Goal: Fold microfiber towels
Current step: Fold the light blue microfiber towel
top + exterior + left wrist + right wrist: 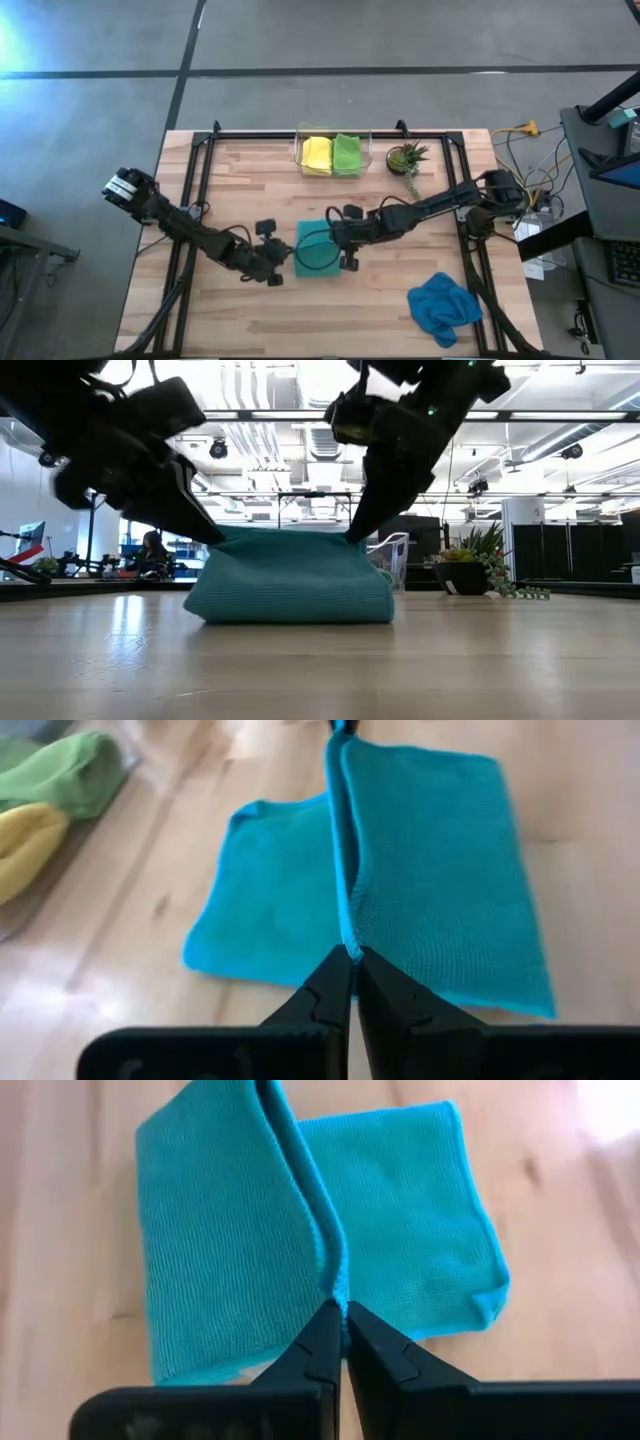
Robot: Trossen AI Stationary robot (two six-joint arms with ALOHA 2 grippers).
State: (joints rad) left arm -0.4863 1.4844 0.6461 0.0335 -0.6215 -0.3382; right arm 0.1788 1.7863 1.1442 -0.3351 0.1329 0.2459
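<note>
Now | both grippers point(352, 952) point(343, 1308) clenched on teal towel point(318, 250) | blue towel point(443, 306), potted plant point(406, 158) apart

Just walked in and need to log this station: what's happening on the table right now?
Both arms are folding the teal towel at the table's middle. The left pincer and the right pincer are each shut on an edge of it, lifting that edge into a ridge. A yellow towel and a lime green towel lie folded in the clear bin, and a blue towel lies crumpled near the right corner.
</note>
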